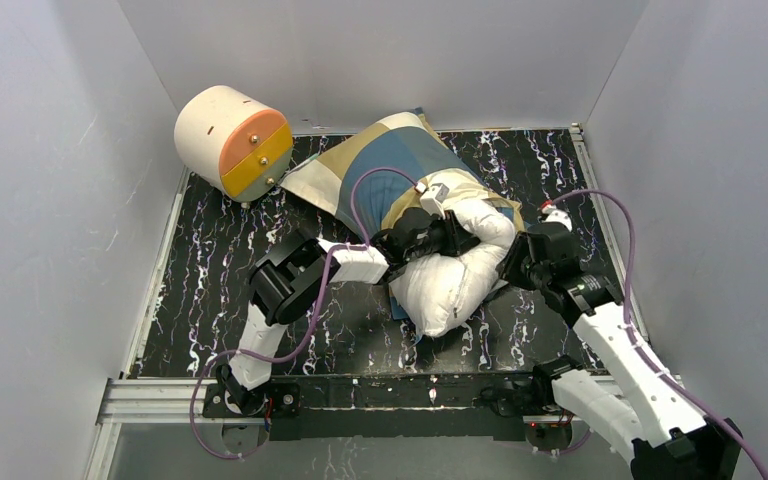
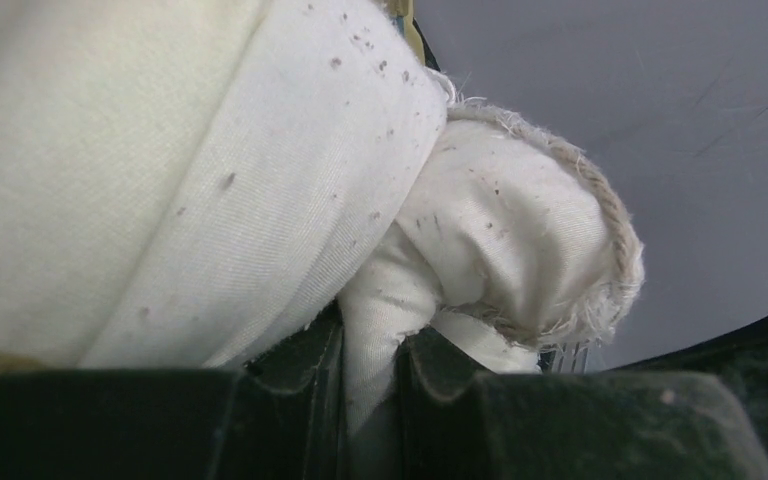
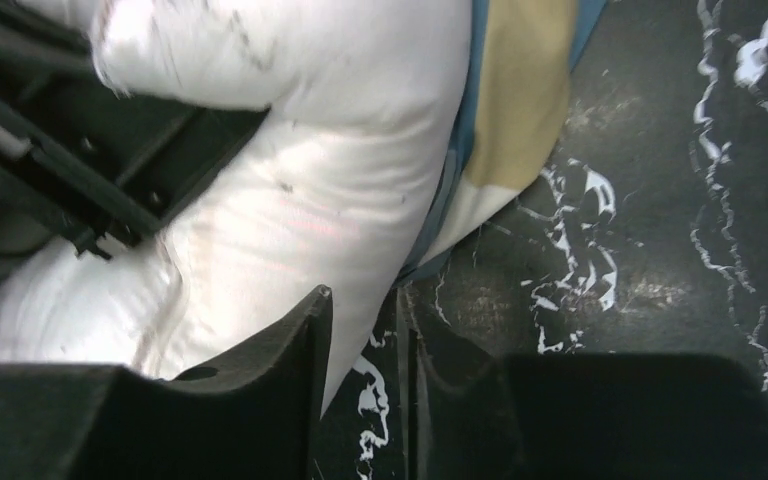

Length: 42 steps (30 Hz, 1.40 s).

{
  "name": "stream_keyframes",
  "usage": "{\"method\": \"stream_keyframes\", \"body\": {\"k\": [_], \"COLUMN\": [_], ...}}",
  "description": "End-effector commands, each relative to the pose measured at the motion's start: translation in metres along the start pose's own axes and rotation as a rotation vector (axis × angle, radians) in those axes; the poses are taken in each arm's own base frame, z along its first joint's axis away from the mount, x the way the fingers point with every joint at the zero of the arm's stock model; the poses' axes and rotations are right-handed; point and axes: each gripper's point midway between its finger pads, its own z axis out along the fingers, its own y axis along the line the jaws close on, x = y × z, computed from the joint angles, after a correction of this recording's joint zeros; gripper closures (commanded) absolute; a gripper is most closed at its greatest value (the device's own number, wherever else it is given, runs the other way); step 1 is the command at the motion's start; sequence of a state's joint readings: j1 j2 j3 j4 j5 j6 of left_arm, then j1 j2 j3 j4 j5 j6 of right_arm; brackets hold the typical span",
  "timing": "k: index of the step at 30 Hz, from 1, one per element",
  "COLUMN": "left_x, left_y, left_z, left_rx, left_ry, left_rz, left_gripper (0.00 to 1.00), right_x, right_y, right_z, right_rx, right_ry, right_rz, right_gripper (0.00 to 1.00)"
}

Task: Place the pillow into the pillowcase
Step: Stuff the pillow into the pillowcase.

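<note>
While left jaws pinch the pillow (image 1: 450, 285) (tightly), the pillowcase (image 1: 400, 165) covers part.

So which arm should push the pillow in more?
Left, probably: its jaws pinch a fold of the pillow next to the pillowcase. The right jaws sit beside the pillow's edge; they don't grip anything.

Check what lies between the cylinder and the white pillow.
The pillowcase. In the top view it stretches from the pillow toward the cylinder, and its cream corner ends close beside the cylinder.
</note>
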State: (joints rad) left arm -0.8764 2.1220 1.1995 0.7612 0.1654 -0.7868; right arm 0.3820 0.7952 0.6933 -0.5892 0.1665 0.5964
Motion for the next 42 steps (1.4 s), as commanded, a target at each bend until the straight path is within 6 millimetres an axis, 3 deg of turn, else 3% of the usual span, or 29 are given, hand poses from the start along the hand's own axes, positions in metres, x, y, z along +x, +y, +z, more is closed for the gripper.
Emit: {"method": "stream_keyframes", "body": {"k": [1,7,12,20,30,34,36,38,40,42], "left_x": [0.187,0.184,0.183,0.179,0.174,0.175,0.174,0.171,0.166,0.159], "left_y": [0.211,0.216,0.22,0.227,0.228,0.228,0.228,0.227,0.229,0.228], "left_z": [-0.116,-0.117,-0.121,-0.126,-0.13,-0.131,-0.131,-0.131,-0.13,-0.128], "left_rx": [-0.689,-0.68,-0.69,-0.703,-0.718,-0.72,-0.722,-0.724,-0.736,-0.745], "left_ry": [0.564,0.542,0.53,0.512,0.502,0.501,0.498,0.495,0.488,0.478], "left_rz": [-0.185,-0.241,-0.259,-0.285,-0.286,-0.292,-0.288,-0.28,-0.254,-0.229], "left_gripper": [1.0,1.0,1.0,1.0,1.0,1.0,1.0,1.0,1.0,1.0], "right_x": [-0.057,-0.061,-0.058,-0.034,-0.018,-0.019,-0.022,-0.031,-0.052,-0.084], "right_y": [0.001,-0.024,-0.022,-0.027,-0.036,-0.045,-0.046,-0.049,-0.046,-0.032], "right_z": [-0.011,0.03,0.052,0.069,0.091,0.104,0.111,0.115,0.108,0.087], "right_rx": [0.094,0.127,0.03,0.0,0.022,0.059,0.057,0.073,0.074,0.033], "right_ry": [-0.158,-0.073,-0.04,0.012,0.064,0.048,0.033,0.005,-0.049,-0.135], "right_rz": [0.021,0.049,0.12,0.182,0.198,0.19,0.179,0.149,0.098,0.049], "right_gripper": [0.6,0.66,0.79,0.78,0.77,0.71,0.74,0.99,0.99,0.99]}}
